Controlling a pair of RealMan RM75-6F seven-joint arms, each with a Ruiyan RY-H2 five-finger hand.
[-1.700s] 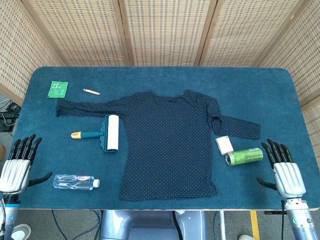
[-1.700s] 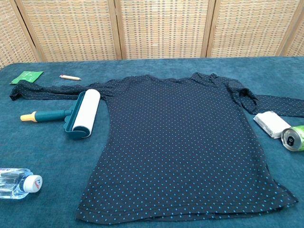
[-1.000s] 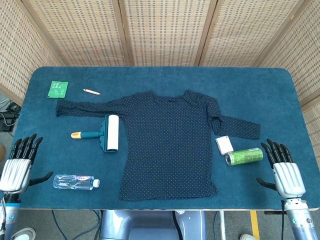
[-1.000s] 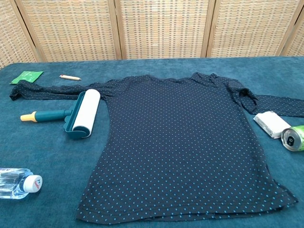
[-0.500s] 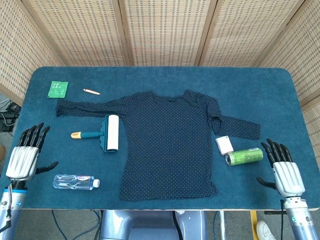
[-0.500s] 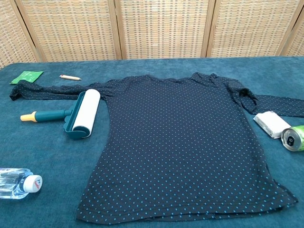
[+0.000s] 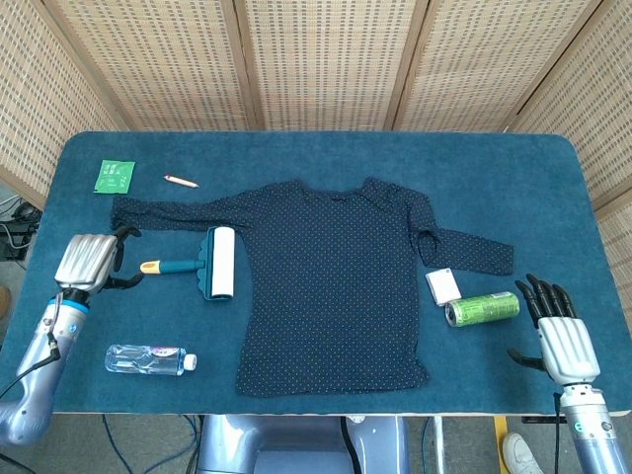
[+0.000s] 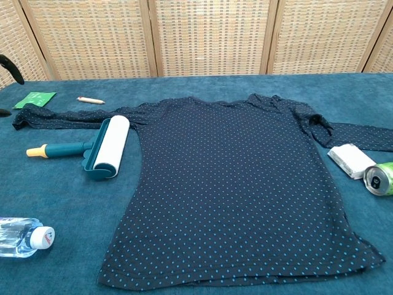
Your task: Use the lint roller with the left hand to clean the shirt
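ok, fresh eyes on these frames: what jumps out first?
The dotted shirt spread flat mid-table. Next the lint roller at its left edge, white drum beside the sleeve, with the left hand well above the table, left of the handle's yellow tip, not touching. The right hand sits open at the near right corner, by a green can.

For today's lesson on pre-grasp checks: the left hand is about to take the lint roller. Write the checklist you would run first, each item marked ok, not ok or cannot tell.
1. Left hand holds nothing: ok.
2. Left hand is close to the lint roller handle's yellow end: not ok, still well above it, not touching.
3. Handle is free of clutter: ok, bare table cloth around it.
4. Fingers are spread enough to wrap the handle: cannot tell.
5. Shirt lies flat for rolling: ok.
6. Right hand is clear of the shirt: ok, at the table's near right corner.
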